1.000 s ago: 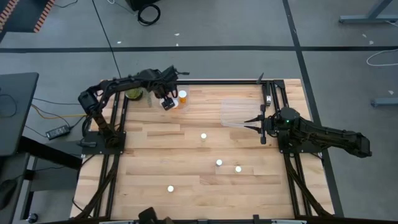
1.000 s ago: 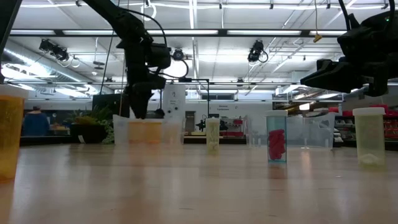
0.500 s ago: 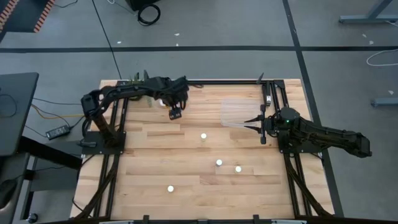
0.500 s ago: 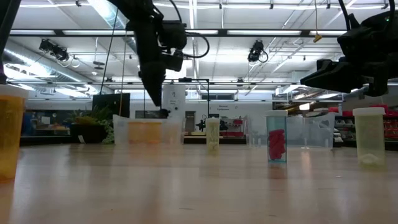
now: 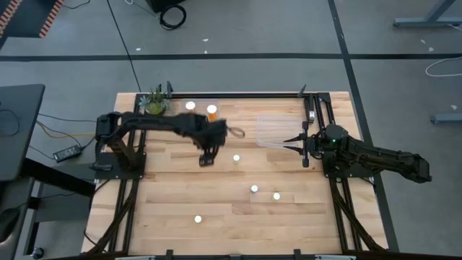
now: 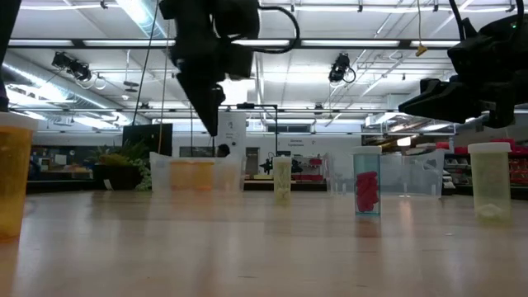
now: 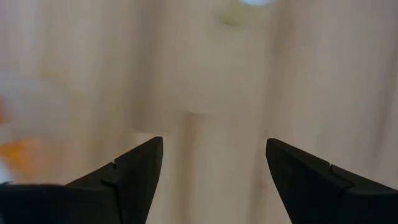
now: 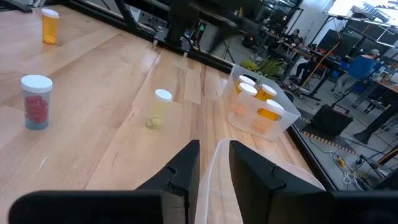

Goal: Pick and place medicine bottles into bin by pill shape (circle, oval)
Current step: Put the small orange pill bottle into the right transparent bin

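Observation:
Several white-capped medicine bottles stand upright on the wooden table (image 5: 173,180): a pale yellow one (image 5: 236,158) in the middle, two (image 5: 254,189) (image 5: 276,196) nearer, and one (image 5: 198,218) close to the near edge. My left gripper (image 5: 204,159) is open and empty. It hangs above the table just left of the pale yellow bottle (image 7: 242,6). A clear bin (image 8: 261,109) at the far left holds orange bottles (image 5: 211,110). My right gripper (image 5: 283,142) is slightly open above a second clear bin (image 5: 278,128) at the far right. My right gripper holds nothing. Nothing sits between the two fingers, and both are above the bin. The fingers come level from the table's right side. The bin rests on the table.
A small green plant (image 5: 154,103) stands at the far left corner. In the low view an orange bottle (image 6: 12,177) stands close at the left, and a red-pill bottle (image 6: 367,181) and a pale one (image 6: 491,181) stand at the right. Black frame rails line the table's sides.
My left gripper has swung from above the far-left bin toward the table's near edge and right. It now hangs beside the pale yellow bottle in the middle. My right gripper and the bottles on the table have stayed where they were.

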Robot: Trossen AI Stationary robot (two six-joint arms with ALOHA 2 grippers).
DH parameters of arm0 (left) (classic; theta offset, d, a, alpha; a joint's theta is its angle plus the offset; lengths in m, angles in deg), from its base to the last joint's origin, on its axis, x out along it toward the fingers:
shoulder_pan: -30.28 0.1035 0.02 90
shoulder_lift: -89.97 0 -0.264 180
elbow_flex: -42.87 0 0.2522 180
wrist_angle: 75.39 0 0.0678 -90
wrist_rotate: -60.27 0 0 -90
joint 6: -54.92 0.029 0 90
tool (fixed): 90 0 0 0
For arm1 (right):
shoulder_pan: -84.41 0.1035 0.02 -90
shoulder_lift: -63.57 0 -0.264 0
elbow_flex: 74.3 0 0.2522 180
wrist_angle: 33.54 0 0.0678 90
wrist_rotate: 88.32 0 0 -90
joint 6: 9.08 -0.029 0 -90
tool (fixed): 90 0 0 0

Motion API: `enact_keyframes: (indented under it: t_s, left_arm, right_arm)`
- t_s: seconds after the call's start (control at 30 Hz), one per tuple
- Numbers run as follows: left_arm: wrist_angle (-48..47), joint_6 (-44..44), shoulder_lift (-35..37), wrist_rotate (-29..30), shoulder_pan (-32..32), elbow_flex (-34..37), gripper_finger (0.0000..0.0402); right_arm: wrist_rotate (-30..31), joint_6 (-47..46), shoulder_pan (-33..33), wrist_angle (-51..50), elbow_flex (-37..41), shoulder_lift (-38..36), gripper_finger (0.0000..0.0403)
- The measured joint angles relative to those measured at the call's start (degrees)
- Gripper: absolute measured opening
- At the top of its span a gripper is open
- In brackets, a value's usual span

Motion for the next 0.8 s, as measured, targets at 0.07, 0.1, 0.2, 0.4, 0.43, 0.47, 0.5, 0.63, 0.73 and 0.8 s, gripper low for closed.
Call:
enact_keyframes:
  t_s: [0.07,0.1,0.2,0.4,0.43,0.47,0.5,0.63,0.73,0.8]
  left_arm:
    - [-1.63,-2.01,0.0,-0.16,-3.2,0.65,0.0293]
    - [-2.08,-3.24,0.0,-0.21,-4.82,1.19,0.0293]
    - [-2.81,-7.22,0.0,-0.89,-10.0,3.85,0.0293]
    - [-1.03,-18.25,0.0,-1.49,-20.86,8.8,0.029]
    - [-0.68,-20.12,0.0,-1.46,-22.49,9.11,0.0289]
    - [-0.67,-22.02,0.0,-1.3,-24.11,9.26,0.0286]
    - [-0.68,-24.0,0.0,-0.87,-25.6,9.28,0.0283]
    - [-0.13,-31.54,0.0,0.66,-31.2,9.28,0.0268]
    - [0.12,-36.2,0.0,2.34,-35.13,9.28,0.0258]
    - [0.92,-38.11,0.0,3.0,-37.48,9.28,0.0252]
  right_arm:
    - [-0.01,0.01,-0.02,0.01,0.0,0.01,0.0093]
    - [-0.01,0.02,0.01,0.01,0.0,0.01,0.0093]
    - [-0.01,0.01,-0.02,-0.01,0.0,0.01,0.0093]
    - [-0.01,0.01,0.01,-0.01,0.0,0.01,0.0093]
    - [-0.01,0.02,0.0,0.0,0.0,0.01,0.0093]
    - [-0.01,-0.01,0.0,-0.01,-0.02,0.0,0.0093]
    - [-0.01,0.0,-0.01,-0.01,0.0,0.01,0.0093]
    - [-0.01,0.01,-0.02,-0.01,0.0,-0.01,0.0093]
    - [-0.01,0.0,0.01,-0.01,0.0,0.01,0.0093]
    - [-0.01,0.01,0.01,0.01,0.0,-0.01,0.0093]
